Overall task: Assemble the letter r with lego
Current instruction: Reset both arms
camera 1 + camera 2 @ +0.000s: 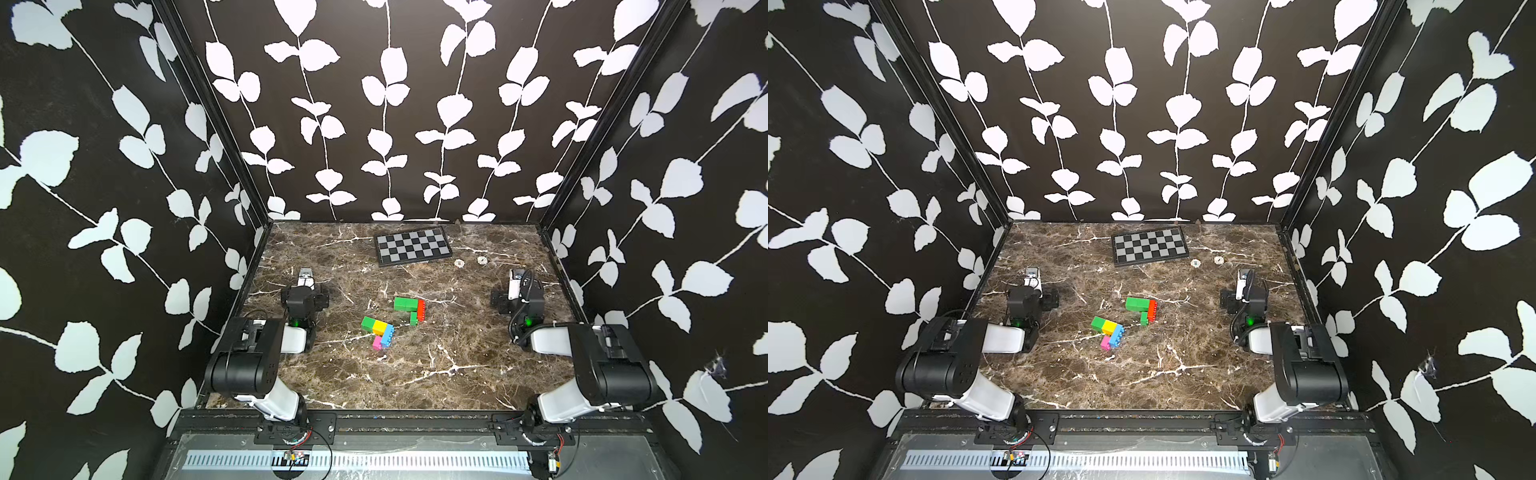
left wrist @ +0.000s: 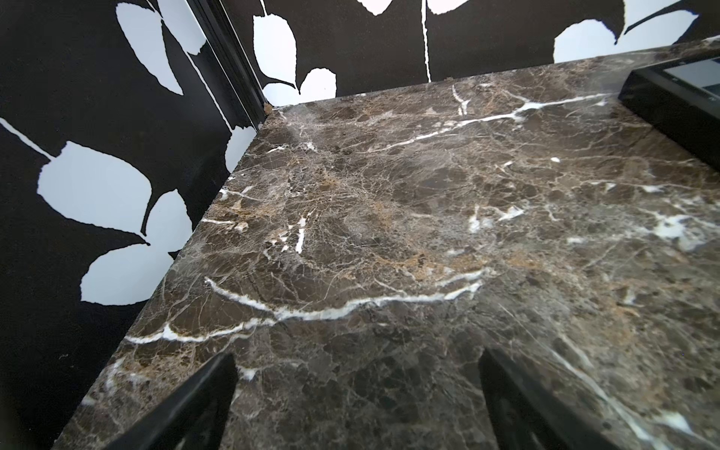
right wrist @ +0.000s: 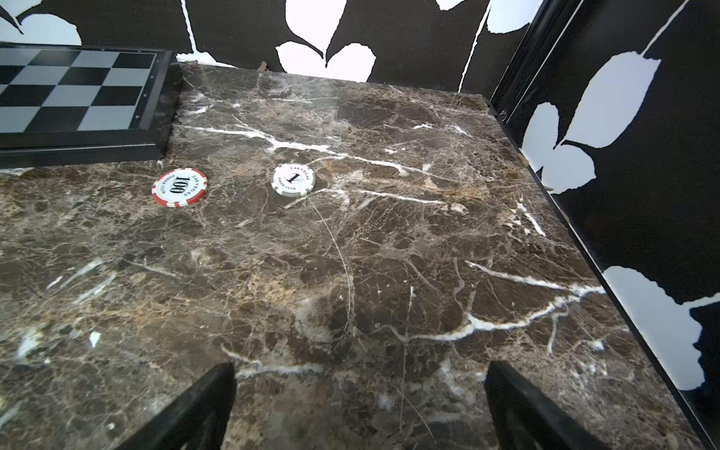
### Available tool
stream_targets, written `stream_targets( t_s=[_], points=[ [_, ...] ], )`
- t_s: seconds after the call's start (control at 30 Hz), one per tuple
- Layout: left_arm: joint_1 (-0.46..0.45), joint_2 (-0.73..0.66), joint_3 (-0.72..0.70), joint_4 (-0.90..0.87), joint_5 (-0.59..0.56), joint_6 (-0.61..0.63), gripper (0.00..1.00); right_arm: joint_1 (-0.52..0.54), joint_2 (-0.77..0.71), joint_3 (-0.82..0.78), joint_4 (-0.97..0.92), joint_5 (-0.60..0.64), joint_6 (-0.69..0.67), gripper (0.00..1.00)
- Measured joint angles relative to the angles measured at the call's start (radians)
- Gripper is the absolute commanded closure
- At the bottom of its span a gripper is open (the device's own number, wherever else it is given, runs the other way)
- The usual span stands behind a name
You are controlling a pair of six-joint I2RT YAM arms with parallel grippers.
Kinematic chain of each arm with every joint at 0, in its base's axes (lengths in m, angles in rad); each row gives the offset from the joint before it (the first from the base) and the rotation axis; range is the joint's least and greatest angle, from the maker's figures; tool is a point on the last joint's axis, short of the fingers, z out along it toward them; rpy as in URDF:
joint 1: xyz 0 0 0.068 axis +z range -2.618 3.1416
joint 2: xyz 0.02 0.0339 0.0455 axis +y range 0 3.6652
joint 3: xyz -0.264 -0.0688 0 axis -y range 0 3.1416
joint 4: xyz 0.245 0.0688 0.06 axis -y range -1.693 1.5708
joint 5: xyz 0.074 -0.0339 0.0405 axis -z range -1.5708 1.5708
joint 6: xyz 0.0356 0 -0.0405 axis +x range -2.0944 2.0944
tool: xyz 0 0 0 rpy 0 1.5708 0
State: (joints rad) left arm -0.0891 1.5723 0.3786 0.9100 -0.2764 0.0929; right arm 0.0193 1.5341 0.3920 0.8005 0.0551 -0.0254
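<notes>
The lego lies mid-table in two clusters, seen in both top views. The far cluster has green bricks [image 1: 405,304] [image 1: 1137,304], a red brick [image 1: 421,310] on their right, and a small green one [image 1: 413,318] in front. The near cluster runs green [image 1: 368,323], yellow [image 1: 380,327], blue [image 1: 387,334], pink [image 1: 377,343] [image 1: 1106,343]. My left gripper [image 1: 305,274] [image 2: 358,374] is well left of the bricks, open over bare marble. My right gripper [image 1: 516,276] [image 3: 360,380] is well to their right, open and empty. Neither wrist view shows any brick.
A chessboard [image 1: 413,246] [image 3: 78,97] lies at the back of the marble table, its edge also in the left wrist view [image 2: 678,101]. Two poker chips, red-rimmed [image 3: 179,187] and white [image 3: 293,180], lie to the right of it. Leaf-patterned walls close three sides.
</notes>
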Motion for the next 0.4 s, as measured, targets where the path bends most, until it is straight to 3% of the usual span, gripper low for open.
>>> stream_targets(
  t_s=[0.4],
  points=[
    [0.000,0.000,0.000,0.000,0.000,0.000,0.01,-0.001,0.000,0.000,-0.006,-0.008,0.000,0.01]
  ],
)
